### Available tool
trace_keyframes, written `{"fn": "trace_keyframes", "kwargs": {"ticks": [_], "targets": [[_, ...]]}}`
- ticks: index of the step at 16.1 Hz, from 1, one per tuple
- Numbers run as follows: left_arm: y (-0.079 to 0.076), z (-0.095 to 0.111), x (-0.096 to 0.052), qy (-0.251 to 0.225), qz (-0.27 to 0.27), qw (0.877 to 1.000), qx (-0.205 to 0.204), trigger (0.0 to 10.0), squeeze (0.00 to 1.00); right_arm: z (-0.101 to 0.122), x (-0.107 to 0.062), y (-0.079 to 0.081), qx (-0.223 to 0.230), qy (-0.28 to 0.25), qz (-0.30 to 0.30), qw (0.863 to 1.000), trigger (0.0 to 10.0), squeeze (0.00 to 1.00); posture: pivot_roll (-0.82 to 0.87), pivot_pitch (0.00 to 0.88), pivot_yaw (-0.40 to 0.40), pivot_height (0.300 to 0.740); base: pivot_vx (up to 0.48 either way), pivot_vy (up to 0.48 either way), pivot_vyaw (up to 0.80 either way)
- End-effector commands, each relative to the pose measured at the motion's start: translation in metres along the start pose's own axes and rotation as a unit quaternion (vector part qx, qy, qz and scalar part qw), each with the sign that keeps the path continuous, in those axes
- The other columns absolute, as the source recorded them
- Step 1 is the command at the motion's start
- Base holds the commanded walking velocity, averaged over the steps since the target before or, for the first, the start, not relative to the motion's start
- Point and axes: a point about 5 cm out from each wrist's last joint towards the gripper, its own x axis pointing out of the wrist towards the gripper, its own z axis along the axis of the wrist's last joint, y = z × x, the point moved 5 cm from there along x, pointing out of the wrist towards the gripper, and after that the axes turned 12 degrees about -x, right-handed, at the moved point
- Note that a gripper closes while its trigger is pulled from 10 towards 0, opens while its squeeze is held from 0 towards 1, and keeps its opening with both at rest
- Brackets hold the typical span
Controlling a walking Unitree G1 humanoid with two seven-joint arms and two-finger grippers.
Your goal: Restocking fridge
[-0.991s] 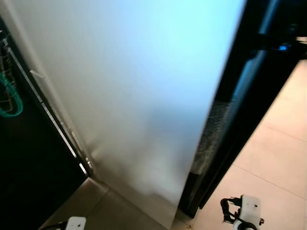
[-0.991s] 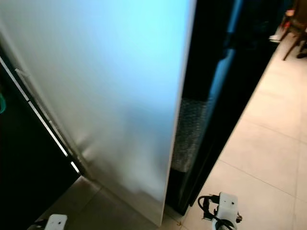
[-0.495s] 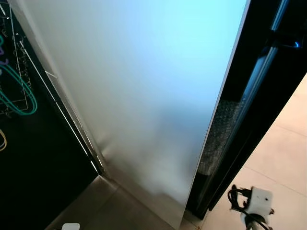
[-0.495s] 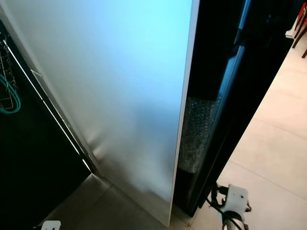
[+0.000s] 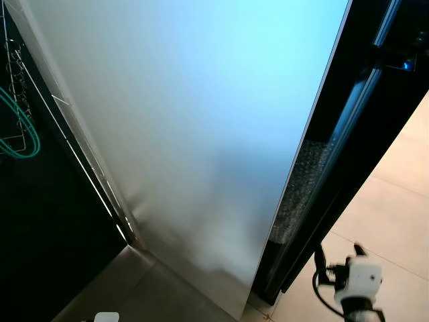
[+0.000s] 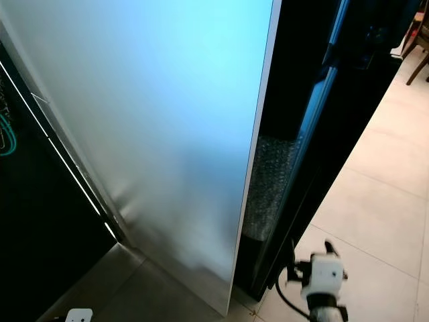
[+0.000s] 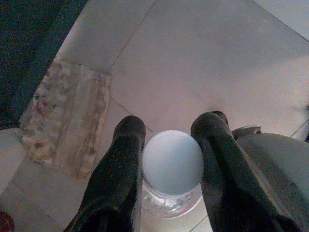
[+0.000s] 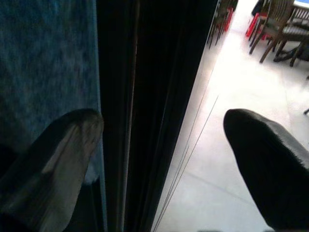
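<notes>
Fridge door (image 5: 201,134) cut off at top edge; surface hazy, no detail. Interior behind door edge too dark to read. Bottle (image 7: 172,166) body hidden under own cap, between left gripper fingers (image 7: 116,179). Wire rack (image 5: 15,100) cut by left edge.

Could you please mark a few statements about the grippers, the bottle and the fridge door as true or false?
1. The left gripper is shut on a clear bottle with a white ribbed cap. True.
2. The right gripper holds a can. False: its fingers are spread apart and hold nothing.
3. The tall frosted white fridge door stands open, a dark gap beside its edge. True.
4. The floor is dark carpet. False: it is pale tile.
</notes>
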Motion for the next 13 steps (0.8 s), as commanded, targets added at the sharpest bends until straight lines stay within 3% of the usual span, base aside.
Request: {"fn": "trace_keyframes", "kwargs": {"ticks": [1, 8, 9, 11, 13], "targets": [[0.006, -0.006, -0.001, 0.012, 0.01, 1.0, 0.001, 10.0, 0.0, 0.01, 0.005, -0.008, -0.004, -0.01, -0.015, 1.0, 10.0, 0.0, -0.07, 0.0, -0.023, 0.74, 0.0, 0.0, 0.0], [0.007, -0.006, -0.001, 0.01, 0.013, 1.0, 0.001, 10.0, 0.0, 0.021, 0.005, -0.014, -0.001, -0.005, -0.025, 1.0, 10.0, 0.0, -0.07, 0.0, -0.029, 0.74, 0.0, 0.0, 0.0], [0.01, -0.006, -0.001, 0.011, 0.02, 1.0, -0.006, 10.0, 0.0, 0.052, 0.024, -0.005, 0.031, -0.046, -0.013, 0.998, 10.0, 1.0, -0.06, 0.0, -0.028, 0.74, 0.0, 0.0, 0.0], [0.011, -0.007, -0.001, 0.011, 0.022, 1.0, -0.008, 10.0, 0.0, 0.062, 0.029, 0.0, 0.037, -0.058, -0.004, 0.998, 10.0, 1.0, -0.07, 0.0, -0.027, 0.74, 0.0, 0.0, 0.0], [0.011, -0.008, -0.001, 0.013, 0.019, 1.0, -0.007, 10.0, 0.0, 0.078, 0.037, 0.015, 0.033, -0.073, 0.034, 0.996, 10.0, 1.0, -0.08, 0.0, -0.028, 0.74, 0.0, 0.0, 0.0]]}}
